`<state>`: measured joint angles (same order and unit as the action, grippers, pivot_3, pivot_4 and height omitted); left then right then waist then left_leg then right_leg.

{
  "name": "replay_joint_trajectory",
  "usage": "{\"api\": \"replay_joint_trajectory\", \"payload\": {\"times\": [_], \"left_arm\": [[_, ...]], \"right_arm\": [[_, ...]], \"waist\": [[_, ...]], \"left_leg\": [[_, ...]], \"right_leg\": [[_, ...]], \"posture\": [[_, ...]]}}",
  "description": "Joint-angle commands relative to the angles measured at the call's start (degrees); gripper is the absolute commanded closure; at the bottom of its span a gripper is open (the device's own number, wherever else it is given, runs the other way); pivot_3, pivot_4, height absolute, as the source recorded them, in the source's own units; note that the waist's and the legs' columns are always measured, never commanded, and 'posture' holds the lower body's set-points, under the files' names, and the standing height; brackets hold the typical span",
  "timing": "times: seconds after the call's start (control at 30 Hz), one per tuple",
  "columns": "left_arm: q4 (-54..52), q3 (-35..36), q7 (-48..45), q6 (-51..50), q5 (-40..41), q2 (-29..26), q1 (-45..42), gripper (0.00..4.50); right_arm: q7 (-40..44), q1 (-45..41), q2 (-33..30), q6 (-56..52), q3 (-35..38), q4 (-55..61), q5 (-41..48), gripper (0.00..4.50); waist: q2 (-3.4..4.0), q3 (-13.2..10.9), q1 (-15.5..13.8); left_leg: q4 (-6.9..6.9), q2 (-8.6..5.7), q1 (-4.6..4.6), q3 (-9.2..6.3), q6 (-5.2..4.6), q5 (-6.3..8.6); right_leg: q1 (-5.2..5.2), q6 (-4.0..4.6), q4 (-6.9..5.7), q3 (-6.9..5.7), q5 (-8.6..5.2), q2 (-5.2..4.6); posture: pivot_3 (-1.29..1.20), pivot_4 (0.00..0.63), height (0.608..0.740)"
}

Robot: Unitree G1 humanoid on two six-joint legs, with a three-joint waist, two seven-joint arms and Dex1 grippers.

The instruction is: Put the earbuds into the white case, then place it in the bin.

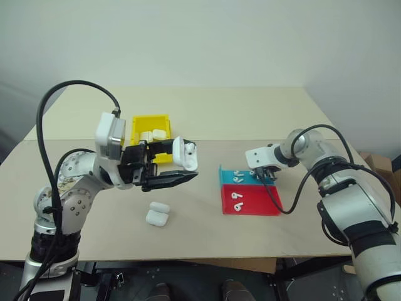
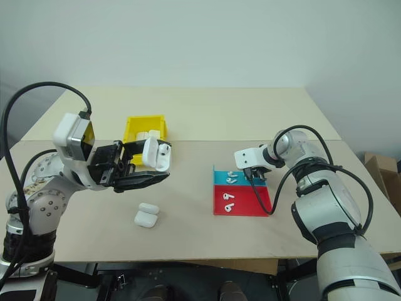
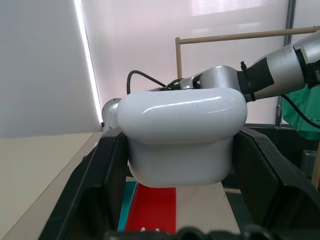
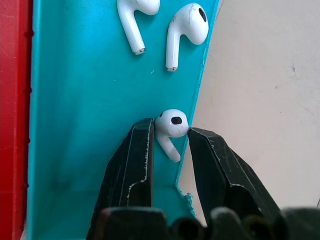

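step: picking an earbud, case not yet filled
right pincer [image 4: 170, 142]: fingers pinching one earbud [image 4: 171, 129] at the blue tray [image 4: 80, 125] edge
left pincer [image 1: 164, 164]: clamped on the open white case [image 1: 185, 153], held up above the tabletop [image 1: 207, 113]
bin [image 1: 150, 123]: yellow, behind the held case, already has cases inside
next: lift the earbud clear, carry it to the held case, seat it stem-first
other earbuds: two more on blue, two on the red tray [image 1: 250, 202]
spare case [image 1: 158, 214]: open, on tabletop
hard to tell: whether the held case already has a bud inside; count in bin
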<state>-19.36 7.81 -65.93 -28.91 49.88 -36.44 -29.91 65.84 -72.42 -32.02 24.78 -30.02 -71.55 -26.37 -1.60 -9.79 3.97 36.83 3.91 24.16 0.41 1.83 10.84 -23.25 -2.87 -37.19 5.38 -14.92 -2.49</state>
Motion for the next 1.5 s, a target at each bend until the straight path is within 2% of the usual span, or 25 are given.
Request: {"api": "replay_joint_trajectory", "payload": {"times": [0.03, 0.2, 0.77, 0.9, 1.13, 1.33, 1.47, 1.5], "left_arm": [[-1.73, 1.5, 0.02, 0.12, 1.52, -0.72, -0.32, 1.68], [-1.54, 1.25, -0.02, 0.14, 1.52, -0.54, -0.48, 1.68], [-1.4, 1.05, -0.46, 0.05, 1.78, -0.62, -0.46, 1.68], [-1.28, 0.96, -0.52, 0.19, 1.84, -0.66, -0.51, 1.68], [-0.79, 0.61, -0.89, 0.43, 1.66, -0.37, -0.81, 1.68], [0.95, -0.18, -2.32, 0.64, 1.31, -0.04, -2.16, 1.68], [2.19, -0.63, -3.14, 0.78, 0.97, 0.33, -3.1, 1.68], [2.68, -0.88, -3.37, 0.84, 0.83, 0.53, -3.47, 1.68]], "right_arm": [[0.31, 0.13, -0.21, 0.39, 1.18, -0.19, -0.06, 3.05], [2.48, -0.05, -0.19, -1.78, 3.84, 0.15, 2.57, 3.05], [4.11, 1.98, -0.45, -1.78, 4.68, 1.28, 1.56, 3.05], [3.44, 2.19, -0.43, -2.11, 4.8, 1.6, 1.39, 3.8], [3.78, 2.03, -1.01, -3.15, 6.08, 2.38, 2.58, 3.8], [7.06, 3.13, -3.12, -5.88, 10.85, 6.2, 7.68, 3.8], [11.4, 4.09, -3.95, -13.74, 16.76, 12.82, 14.75, 3.8], [13.0, 4.99, -4.54, -18.44, 19.49, 16.97, 18.26, 3.8]], "waist": [[0.0, 0.0, 0.0], [0.0, 0.0, 0.0], [0.0, 0.0, 0.01], [0.0, 0.0, -0.01], [0.0, 0.0, -0.01], [0.0, 0.0, -0.13], [0.0, 0.0, -0.07], [0.0, 0.0, -0.05]], "left_leg": [[0.0, 0.0, 0.0, 0.0, 0.0, 0.0], [0.0, 0.0, 0.01, 0.0, 0.0, 0.0], [0.0, 0.0, -0.03, 0.0, 0.0, 0.0], [0.0, 0.0, -0.03, 0.0, 0.0, 0.0], [0.0, 0.0, -0.03, 0.0, 0.0, 0.0], [0.0, -0.01, -0.01, 0.0, 0.0, 0.0], [0.01, -0.01, -0.01, 0.0, 0.0, 0.0], [0.0, 0.0, -0.01, 0.0, 0.0, 0.0]], "right_leg": [[0.0, 0.0, 0.0, 0.0, 0.0, 0.0], [0.0, 0.0, 0.0, 0.0, 0.0, 0.0], [0.04, 0.0, 0.0, 0.0, 0.0, 0.0], [0.04, 0.0, 0.0, 0.0, 0.0, 0.0], [0.04, 0.0, 0.0, 0.0, 0.0, 0.0], [0.04, 0.0, 0.01, 0.0, 0.0, 0.0], [0.04, 0.0, 0.0, 0.0, 0.0, 0.0], [0.03, 0.0, 0.0, 0.0, 0.0, 0.01]], "posture": [[0.0, 0.15, 0.74], [0.0, 0.15, 0.74], [0.0, 0.15, 0.74], [0.0, 0.15, 0.74], [0.0, 0.15, 0.74], [0.0, 0.15, 0.74], [0.0, 0.15, 0.74], [0.0, 0.15, 0.74]]}}
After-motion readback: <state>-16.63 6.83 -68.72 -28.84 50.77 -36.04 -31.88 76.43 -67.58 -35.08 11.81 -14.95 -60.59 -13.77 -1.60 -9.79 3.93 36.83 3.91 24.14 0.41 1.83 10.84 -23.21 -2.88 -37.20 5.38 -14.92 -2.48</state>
